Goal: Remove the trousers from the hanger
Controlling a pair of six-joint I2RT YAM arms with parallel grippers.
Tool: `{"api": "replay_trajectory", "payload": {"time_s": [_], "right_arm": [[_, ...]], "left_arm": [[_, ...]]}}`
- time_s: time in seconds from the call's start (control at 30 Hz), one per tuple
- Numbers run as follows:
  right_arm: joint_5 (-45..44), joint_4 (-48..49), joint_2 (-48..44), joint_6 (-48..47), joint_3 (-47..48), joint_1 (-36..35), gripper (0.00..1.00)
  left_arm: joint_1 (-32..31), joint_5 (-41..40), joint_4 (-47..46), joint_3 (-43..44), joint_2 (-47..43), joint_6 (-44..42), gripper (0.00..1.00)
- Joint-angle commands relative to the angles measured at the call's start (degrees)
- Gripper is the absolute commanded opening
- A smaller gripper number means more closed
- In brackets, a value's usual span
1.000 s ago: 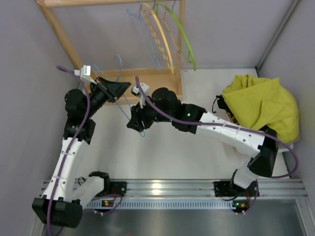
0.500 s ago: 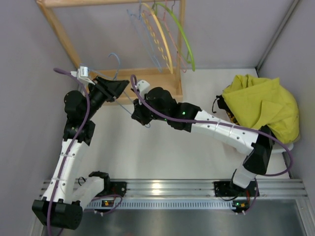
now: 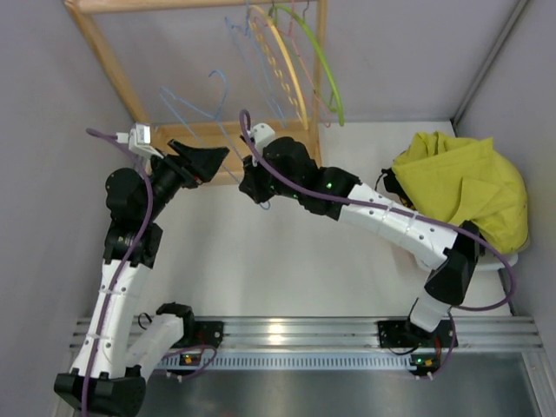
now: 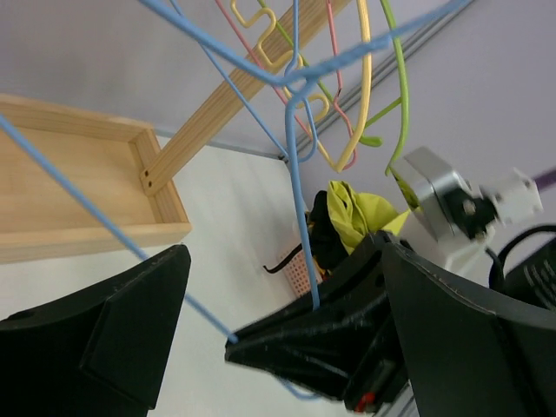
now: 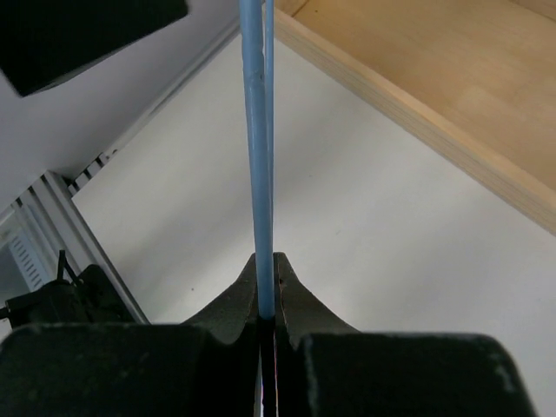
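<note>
Now the left end effector [image 3: 215, 163] sits about as far from the near edge as a second ago, close beside the base of the light wooden clothes rack [image 3: 104, 56] at the far left of the tabletop [image 3: 287, 269]. Its fingers stand wide apart. A leg of the thin light-blue wire hanger [image 5: 259, 130] runs through the gap and, as far as the left wrist view shows, touches neither finger. The hanger itself has moved most: its hook has risen and travelled toward the far side, and it now stands over the rack's base, just left of the curved yellow wooden hanger [image 3: 291, 74] and the lime-green hanger [image 3: 326, 69] that hang from the rack. Nothing is draped on its wire. Just to the right, the right end effector [image 5: 266, 265] has advanced with it and is clamped tight on the blue wire, so that arm alone carries the hanger. Far over at the right edge, the soft mustard-yellow trousers [image 3: 465, 187] lie in the same crumpled heap as before, well apart from the hanger and from both arms. By my reading the removal is already achieved, and this travel is likely only returning the bare hanger to the rack.
</note>
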State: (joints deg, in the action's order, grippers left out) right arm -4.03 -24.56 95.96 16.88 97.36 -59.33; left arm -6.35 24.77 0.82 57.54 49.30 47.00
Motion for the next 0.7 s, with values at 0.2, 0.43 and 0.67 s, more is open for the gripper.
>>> {"api": "replay_trajectory", "payload": {"time_s": [0.2, 0.43, 0.67], "right_arm": [[5.7, -12.4, 11.0, -10.1, 23.6, 8.5, 0.0], [5.8, -14.2, 18.8, -14.8, 41.3, 13.9, 0.0], [4.3, -10.2, 17.0, -12.1, 39.2, 14.2, 0.0]], "left_arm": [[0.4, -5.0, 4.0, 5.3, -3.2, -7.5, 0.99], [0.5, -5.4, 3.9, 4.3, -3.2, -6.8, 0.99], [0.5, -5.4, -4.1, 4.9, 0.6, -5.7, 0.74]]}}
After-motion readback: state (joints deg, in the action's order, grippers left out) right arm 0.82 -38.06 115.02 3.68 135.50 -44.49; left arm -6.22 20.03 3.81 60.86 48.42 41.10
